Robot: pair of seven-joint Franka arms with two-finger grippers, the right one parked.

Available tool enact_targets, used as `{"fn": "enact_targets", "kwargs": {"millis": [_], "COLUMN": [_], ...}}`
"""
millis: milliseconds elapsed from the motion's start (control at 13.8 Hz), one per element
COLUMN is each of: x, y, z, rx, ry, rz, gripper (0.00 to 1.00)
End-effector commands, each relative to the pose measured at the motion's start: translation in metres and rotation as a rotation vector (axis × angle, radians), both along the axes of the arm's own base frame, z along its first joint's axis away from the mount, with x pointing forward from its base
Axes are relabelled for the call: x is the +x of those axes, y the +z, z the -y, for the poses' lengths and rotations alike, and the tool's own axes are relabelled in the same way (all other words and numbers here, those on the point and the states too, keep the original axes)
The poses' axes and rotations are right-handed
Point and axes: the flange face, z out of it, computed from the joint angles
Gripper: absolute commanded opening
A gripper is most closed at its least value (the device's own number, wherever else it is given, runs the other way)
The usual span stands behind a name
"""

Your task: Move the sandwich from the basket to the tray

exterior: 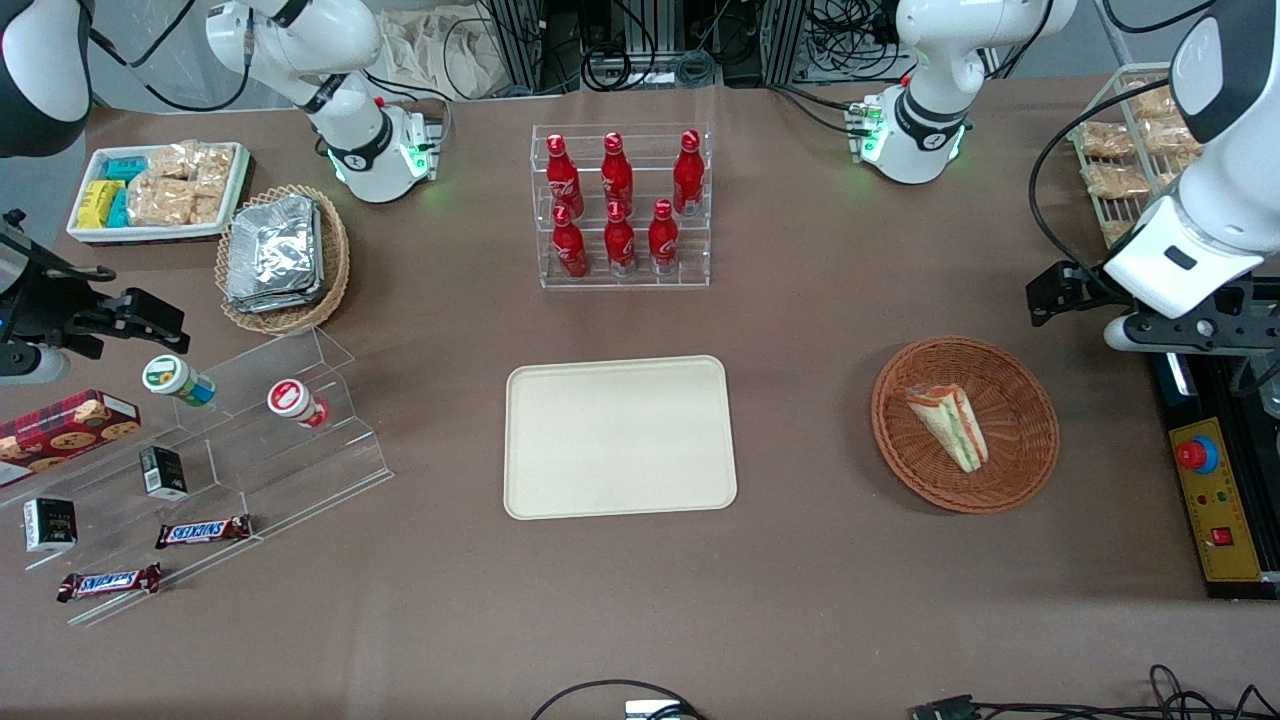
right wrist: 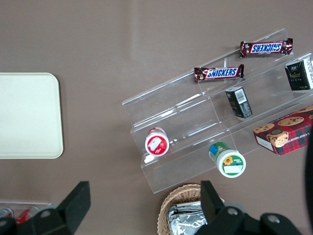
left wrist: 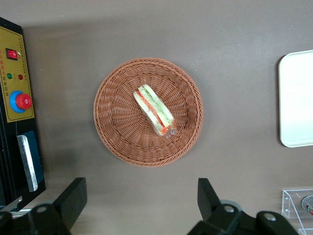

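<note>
Brown bench (exterior: 800, 600), sandwich (exterior: 948, 424) lying in basket (exterior: 1030, 470), tray (exterior: 620, 437) bare beside it. Pincer (left wrist: 142, 208) spread wide, hovering high above basket. Best descend centred, fingers (left wrist: 73, 198) straddling the wedge's narrow width, close gently

glossy white arm, black cables, black gripper (left wrist: 142, 208) with chunky black fingers (left wrist: 73, 198).

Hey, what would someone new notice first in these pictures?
Probably the red bottles in their clear rack, farther from the camera than the bare tray. Next, the sandwich lying in the basket, with the open gripper hovering above the table beside it.
</note>
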Motion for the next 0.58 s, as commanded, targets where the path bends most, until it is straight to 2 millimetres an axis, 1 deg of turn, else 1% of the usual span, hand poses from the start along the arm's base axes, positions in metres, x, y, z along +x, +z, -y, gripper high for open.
{"fn": "enact_targets", "kwargs": {"millis": [0, 290, 508], "x": [-0.003, -0.002, 0.002], "y": [0.001, 0.002, -0.008], "z": [-0.001, -0.001, -0.002], "rx": [-0.001, 0.000, 0.002], "ry": [0.013, 0.012, 0.013], "rz": [-0.005, -0.002, -0.020], "gripper": [1.00, 1.00, 1.00]}}
